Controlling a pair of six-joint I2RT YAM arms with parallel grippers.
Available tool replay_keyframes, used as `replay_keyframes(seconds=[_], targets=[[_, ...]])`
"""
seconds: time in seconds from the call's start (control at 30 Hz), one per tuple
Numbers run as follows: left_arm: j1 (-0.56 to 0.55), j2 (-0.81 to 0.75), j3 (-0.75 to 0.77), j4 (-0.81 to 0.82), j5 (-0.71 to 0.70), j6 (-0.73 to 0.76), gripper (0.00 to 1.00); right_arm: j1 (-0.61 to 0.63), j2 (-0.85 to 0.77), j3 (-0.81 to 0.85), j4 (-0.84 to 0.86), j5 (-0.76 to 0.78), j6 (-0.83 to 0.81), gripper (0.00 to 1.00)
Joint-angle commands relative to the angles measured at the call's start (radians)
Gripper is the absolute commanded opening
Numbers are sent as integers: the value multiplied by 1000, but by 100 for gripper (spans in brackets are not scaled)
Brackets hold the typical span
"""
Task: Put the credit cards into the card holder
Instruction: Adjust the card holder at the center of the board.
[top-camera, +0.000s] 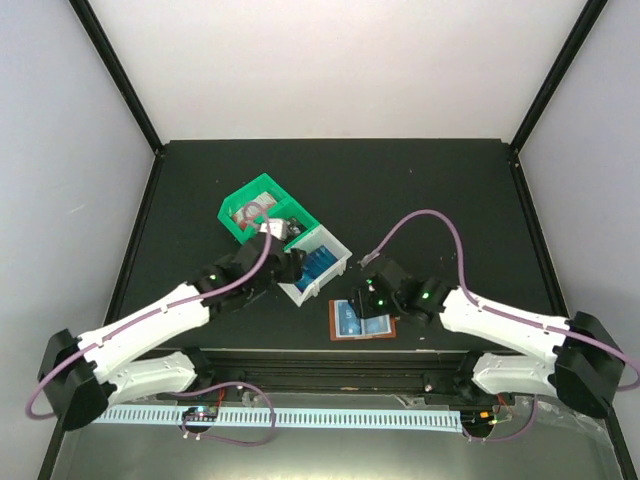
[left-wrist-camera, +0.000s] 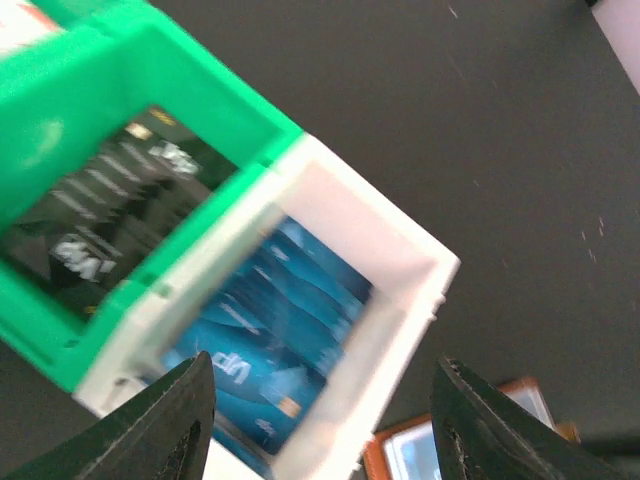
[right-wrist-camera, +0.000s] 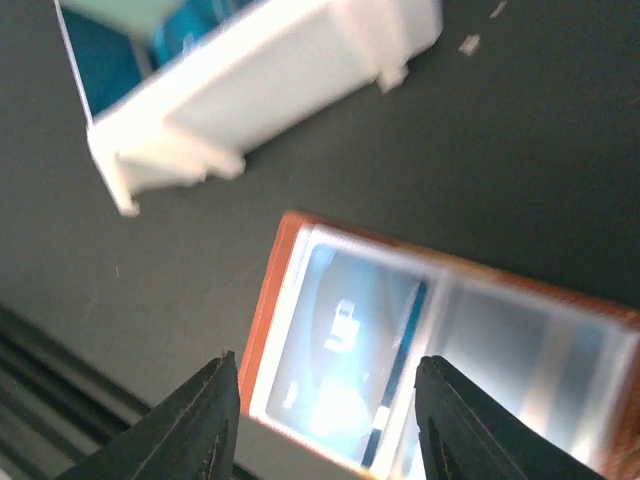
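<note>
The credit cards (left-wrist-camera: 265, 345) lie as a blue stack flat in the white bin (left-wrist-camera: 400, 250), with black cards (left-wrist-camera: 110, 215) in the green bin (left-wrist-camera: 150, 60) that touches it; the card holder (top-camera: 360, 320) lies opened flat on the tabletop (top-camera: 420, 190), just beside the white bin on its near side. The left pincer (left-wrist-camera: 322, 380) hovers spread above the blue stack, pinching nothing; the right pincer (right-wrist-camera: 325, 370) hangs spread over the card holder, likewise empty.

The cards look light, stiff and slick, and so thin that one lying flat offers little to grip; a card is probably best taken by an edge off the top of the stack, though the bin walls leave scant room. The holder looks soft and light, apt to slide or fold when a card is pushed in; its brown rim seems the part to pin.

In the top view the blue cards' long axis appears to run along the bin, diagonally from near-left to far-right; the holder's long axis runs left to right, roughly along the tabletop's near edge; its clear pockets (right-wrist-camera: 340, 350) face up, one showing a blue card.
</note>
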Motion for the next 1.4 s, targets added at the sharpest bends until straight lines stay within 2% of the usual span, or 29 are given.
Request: replay_keyframes(seconds=[0.0, 0.07, 0.17, 0.4, 0.57, 0.77, 0.93, 1.2, 1.37], targets=[[110, -94, -58, -31, 63, -3, 62, 120, 77, 34, -63, 35, 8, 51], [157, -126, -87, -32, 94, -16, 66, 191, 129, 52, -133, 101, 77, 52], [209, -163, -123, -29, 154, -30, 67, 264, 217, 67, -208, 177, 172, 58], [260, -207, -161, -37, 220, -20, 68, 390, 330, 94, -273, 188, 320, 64], [276, -253, -181, -56, 230, -8, 69, 395, 360, 82, -234, 193, 367, 64], [286, -285, -191, -78, 235, -12, 70, 374, 442, 123, -216, 253, 402, 54], [290, -288, -195, -87, 236, -23, 70, 342, 459, 107, -161, 272, 398, 53], [305, -280, -174, -105, 187, -18, 73, 303, 404, 87, -94, 322, 315, 52], [349, -243, -111, -153, 147, 8, 77, 301, 196, 80, -89, 269, 182, 54]])
